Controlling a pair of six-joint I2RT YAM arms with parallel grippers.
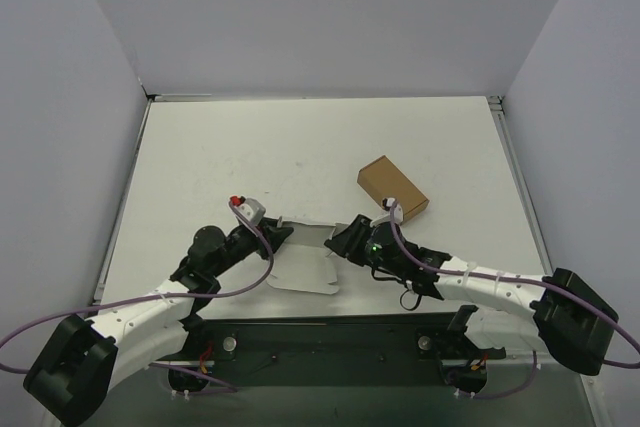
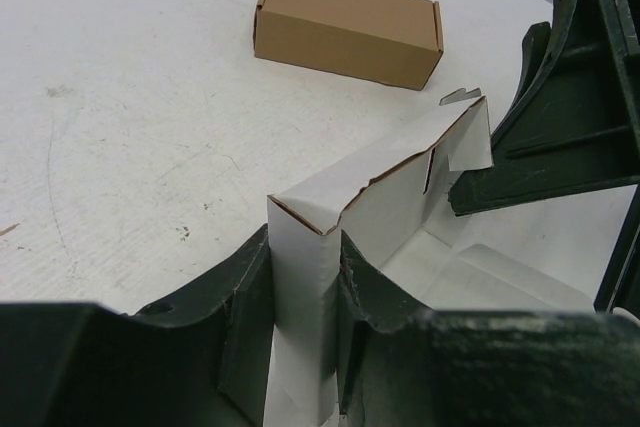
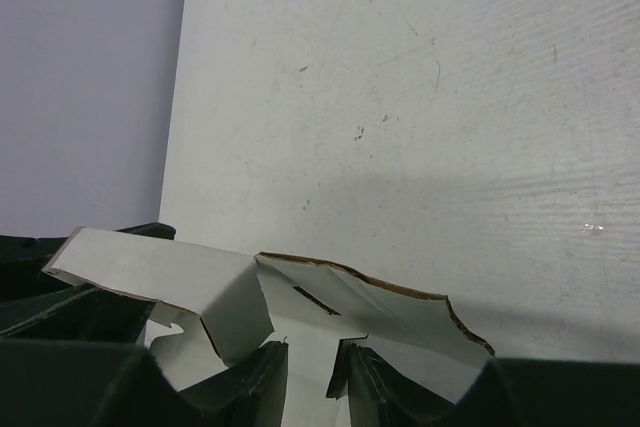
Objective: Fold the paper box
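Two robot arms are working a flat card cutout into shape at the near middle of the table [image 1: 250,147]. The paper box [image 1: 305,269] is between them, its long axis running left to right, with one end at each claw.

The left claw [image 2: 305,272] is pinching a folded-up corner of the white card, its fingers [image 2: 250,297] pressing on both sides of the upright panel. From that corner a raised wall is running toward the right claw [image 1: 343,240], which is standing at the wall's other end, beside a small tab. Seen from its own wrist, the right claw's jaws are sitting partly apart with card in the gap. Whether they are actually gripping it cannot be told.

The rest of the cutout is being held up off the table, on the near side of the wall. A small closed brown box [image 1: 392,189] is sitting farther back and to the right, apart from the card.

The fold is looking only partly made, with one long wall standing and the other panels still flat. The claws are about equally close to the card, one at each end of the wall. The next fold is therefore likely depending on the left claw holding its corner firm while the right works the right-hand end. A slip at either end could let the wall drop.
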